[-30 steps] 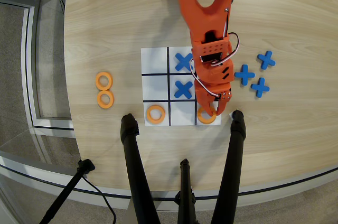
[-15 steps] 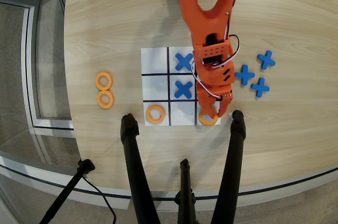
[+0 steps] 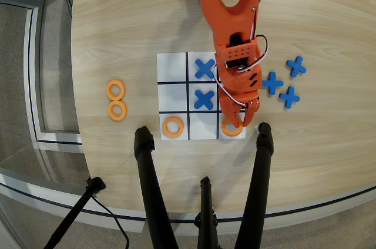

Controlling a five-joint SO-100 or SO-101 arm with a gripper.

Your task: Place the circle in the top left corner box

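Wood table: white grid sheet, four rings, five crosses.

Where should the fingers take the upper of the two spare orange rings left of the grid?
The upper spare ring lies flat, nearly touching the lower ring. Come straight down and pinch its top band, one finger in the hole, one outside, on the side away from its neighbour.

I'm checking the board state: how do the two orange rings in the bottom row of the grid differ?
The ring in the bottom left cell lies fully in view with nothing near it; the ring in the bottom right cell is partly covered by the gripper. The left ring sits centred in its cell; the right one does too. Both are flat, orange and look alike in size.
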